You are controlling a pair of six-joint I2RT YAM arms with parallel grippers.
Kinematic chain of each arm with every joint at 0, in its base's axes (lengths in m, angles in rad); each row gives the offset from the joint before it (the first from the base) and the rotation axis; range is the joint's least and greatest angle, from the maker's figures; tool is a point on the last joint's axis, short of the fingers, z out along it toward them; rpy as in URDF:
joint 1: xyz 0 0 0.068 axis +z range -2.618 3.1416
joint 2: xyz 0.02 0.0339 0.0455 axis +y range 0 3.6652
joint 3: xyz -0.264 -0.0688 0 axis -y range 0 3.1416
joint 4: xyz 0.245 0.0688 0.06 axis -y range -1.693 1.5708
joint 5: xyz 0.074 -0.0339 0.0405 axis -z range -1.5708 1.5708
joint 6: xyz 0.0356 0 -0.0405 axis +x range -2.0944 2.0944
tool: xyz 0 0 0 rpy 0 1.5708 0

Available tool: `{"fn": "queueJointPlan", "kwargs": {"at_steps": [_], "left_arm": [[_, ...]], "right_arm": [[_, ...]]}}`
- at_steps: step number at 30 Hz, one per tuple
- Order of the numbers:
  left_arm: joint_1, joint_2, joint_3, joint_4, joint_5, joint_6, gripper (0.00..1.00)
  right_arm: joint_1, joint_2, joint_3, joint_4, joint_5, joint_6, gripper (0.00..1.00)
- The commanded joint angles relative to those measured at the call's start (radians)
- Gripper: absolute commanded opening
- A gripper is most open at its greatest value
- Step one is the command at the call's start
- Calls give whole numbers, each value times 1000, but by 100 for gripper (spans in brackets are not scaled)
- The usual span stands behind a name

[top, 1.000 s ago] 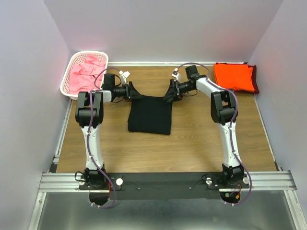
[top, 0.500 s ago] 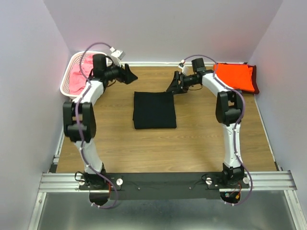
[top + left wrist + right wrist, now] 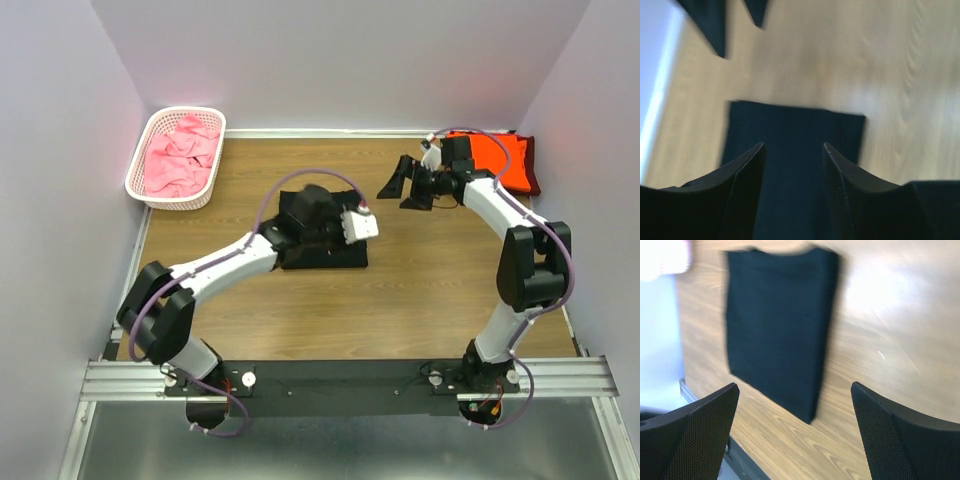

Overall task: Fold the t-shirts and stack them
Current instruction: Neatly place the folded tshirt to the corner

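A black t-shirt (image 3: 335, 255) lies folded in a rectangle at the table's middle; it also shows in the left wrist view (image 3: 795, 130) and the right wrist view (image 3: 777, 325). My left gripper (image 3: 792, 145) hovers over it, jaws apart, nothing between them. My right gripper (image 3: 403, 188) hangs wide open and empty over bare wood, right of the black shirt. A folded orange t-shirt (image 3: 508, 160) lies on a maroon one (image 3: 534, 182) at the far right. Pink t-shirts (image 3: 178, 160) are crumpled in the basket.
The white lattice basket (image 3: 185, 110) stands at the far left corner. Walls close the table at the back and both sides. The left arm (image 3: 225, 265) stretches low across the wood toward the black shirt.
Both grippers have let go of the black shirt's far edge. The left arm swung in over the shirt. The right gripper drew right and opened wider.
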Motion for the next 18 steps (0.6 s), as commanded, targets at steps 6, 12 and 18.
{"fn": "queueJointPlan", "kwargs": {"at_steps": [6,12,18], "left_arm": [[-206,180,-30,2,-220,143,50],[-218,268,10,11,-206,190,49],[-218,363,41,16,-182,219,49]], "right_arm": [[-48,-3,-126,72,106,116,100],[-51,32,-137,78,84,154,100],[-51,60,-149,92,54,188,100]]}}
